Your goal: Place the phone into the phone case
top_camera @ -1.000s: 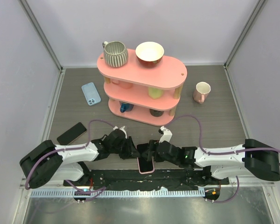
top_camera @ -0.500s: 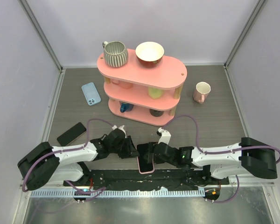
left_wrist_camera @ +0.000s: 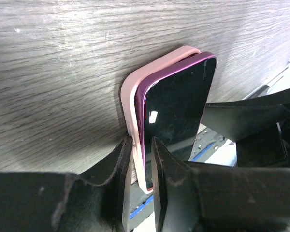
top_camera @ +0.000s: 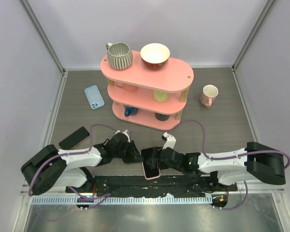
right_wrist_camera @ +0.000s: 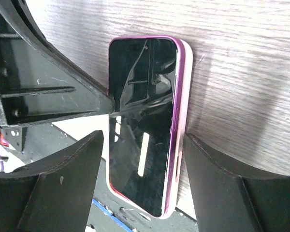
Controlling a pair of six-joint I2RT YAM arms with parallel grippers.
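1. Centrally at the table's near edge, the purple phone (top_camera: 151,165) lay screen up on the pink phone case (left_wrist_camera: 131,99). Its near end reached past the wood onto the black base plate (top_camera: 121,183).
2. In the left wrist view, one long side of the phone stood proud of the case's rim, so I judged it not fully seated there.
3. My left gripper (left_wrist_camera: 140,145) was nearly closed, its two fingers pinching the left long side of the case, with the phone's edge between them.
4. My right gripper (right_wrist_camera: 144,137) stood wide, straddling the phone. One finger (right_wrist_camera: 227,188) was just beside the case's pink edge. The other finger was clear of the phone's far side.
5. From above, both grippers met over the phone, left gripper on its left and right gripper on its right.
6. Further back on the table (top_camera: 222,130) stood a pink three-tier shelf (top_camera: 179,77). It carried a ribbed mug (top_camera: 120,55) and a bowl (top_camera: 155,54) on top.
7. A pink-and-white mug (top_camera: 210,95) stood to the right of the shelf.
8. A light-blue phone (top_camera: 94,96), or perhaps only its case, lay to the shelf's left.
9. A dark phone (top_camera: 74,137) lay near the left arm.
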